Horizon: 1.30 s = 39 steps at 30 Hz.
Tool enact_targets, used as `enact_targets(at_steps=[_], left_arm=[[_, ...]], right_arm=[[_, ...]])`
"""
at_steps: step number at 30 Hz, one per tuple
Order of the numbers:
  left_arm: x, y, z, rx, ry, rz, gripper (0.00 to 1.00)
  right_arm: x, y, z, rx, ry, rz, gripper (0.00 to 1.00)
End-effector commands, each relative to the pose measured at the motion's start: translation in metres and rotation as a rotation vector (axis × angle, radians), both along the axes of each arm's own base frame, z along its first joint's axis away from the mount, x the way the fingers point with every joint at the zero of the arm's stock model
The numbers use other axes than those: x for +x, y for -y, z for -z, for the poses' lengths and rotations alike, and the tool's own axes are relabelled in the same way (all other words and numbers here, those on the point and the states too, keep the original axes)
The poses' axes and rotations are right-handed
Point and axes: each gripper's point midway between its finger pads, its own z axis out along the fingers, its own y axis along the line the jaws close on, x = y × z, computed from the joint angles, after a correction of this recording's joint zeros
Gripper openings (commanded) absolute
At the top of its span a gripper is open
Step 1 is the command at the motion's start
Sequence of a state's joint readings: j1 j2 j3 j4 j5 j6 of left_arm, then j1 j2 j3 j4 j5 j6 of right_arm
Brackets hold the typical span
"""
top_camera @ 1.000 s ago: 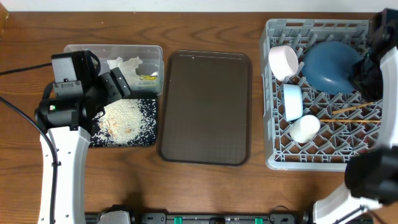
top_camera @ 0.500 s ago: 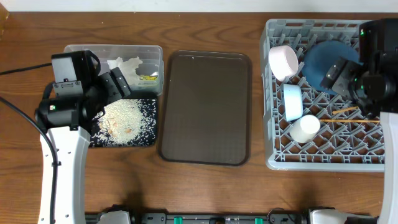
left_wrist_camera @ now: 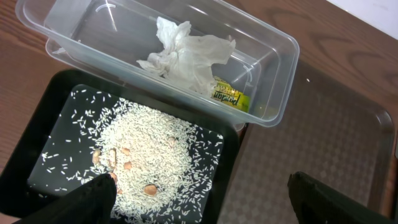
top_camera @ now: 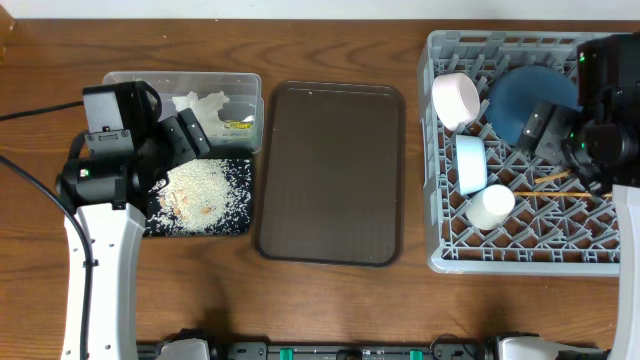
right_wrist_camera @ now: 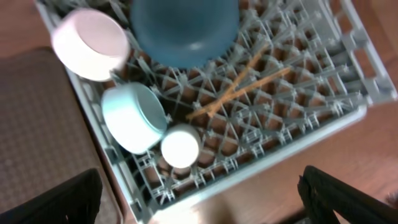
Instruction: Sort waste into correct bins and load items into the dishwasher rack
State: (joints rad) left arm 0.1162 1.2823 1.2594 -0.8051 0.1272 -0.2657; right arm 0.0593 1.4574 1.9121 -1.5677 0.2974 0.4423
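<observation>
Chopsticks (right_wrist_camera: 239, 84) lie crossed flat on the rack (top_camera: 520, 262) lattice, I judge too thin for pegs. Plate (right_wrist_camera: 183, 28), bowls (right_wrist_camera: 134, 118) and cup (right_wrist_camera: 180, 146) sit beside them. Right gripper (top_camera: 548, 132) hangs above, jaws wide, empty. Tissue (left_wrist_camera: 180, 53) and wrapper (left_wrist_camera: 227, 96) in tub (left_wrist_camera: 277, 93), rice (left_wrist_camera: 149, 155) on black tray (left_wrist_camera: 46, 152). Left gripper (left_wrist_camera: 199, 202) over it, spread, empty. I see nothing blocking either arm.

I see the grey plastic lattice rack (top_camera: 500, 262) at the desk's (top_camera: 330, 310) right, holding the dark-blue round plate (top_camera: 515, 100) leaning, the cream bowl (top_camera: 456, 98) and light-blue bowl (top_camera: 470, 163) tipped sideways, the small white cup (top_camera: 491, 207) and two crossed thin wooden chopsticks (right_wrist_camera: 249, 89). At left, the clear rectangular plastic tub (top_camera: 130, 85) holds crumpled white tissue (left_wrist_camera: 183, 53) and a small yellow wrapper (left_wrist_camera: 227, 96). Just beside it, the shallow black rectangular tray (left_wrist_camera: 230, 162) carries loose white rice (left_wrist_camera: 149, 162).
</observation>
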Motion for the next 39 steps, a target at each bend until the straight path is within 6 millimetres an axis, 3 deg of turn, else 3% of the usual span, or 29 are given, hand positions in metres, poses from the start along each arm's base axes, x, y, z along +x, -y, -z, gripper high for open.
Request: enact_targets(at_steps=[1, 7, 11, 18, 31, 39], left_arm=[[0.002, -0.003, -0.004, 0.009, 0.008, -0.007, 0.91], [0.002, -0.003, -0.004, 0.009, 0.008, -0.007, 0.91], [0.002, -0.003, -0.004, 0.009, 0.008, -0.007, 0.91], [0.002, -0.003, -0.004, 0.009, 0.008, -0.007, 0.91], [0.002, -0.003, -0.004, 0.009, 0.008, -0.007, 0.91], [0.002, -0.003, -0.004, 0.009, 0.008, -0.007, 0.91]], right_arm=[[0.011, -0.004, -0.012, -0.057, 0.046, -0.131, 0.99], [0.041, -0.017, -0.049, -0.106, 0.270, -0.306, 0.99], [0.050, -0.027, -0.051, -0.140, 0.394, -0.427, 0.99], [0.034, -0.024, -0.003, -0.152, 0.530, -0.422, 0.99], [-0.023, -0.021, 0.086, -0.198, 0.778, -0.399, 0.99], [-0.038, -0.021, 0.134, -0.201, 0.882, -0.378, 0.99]])
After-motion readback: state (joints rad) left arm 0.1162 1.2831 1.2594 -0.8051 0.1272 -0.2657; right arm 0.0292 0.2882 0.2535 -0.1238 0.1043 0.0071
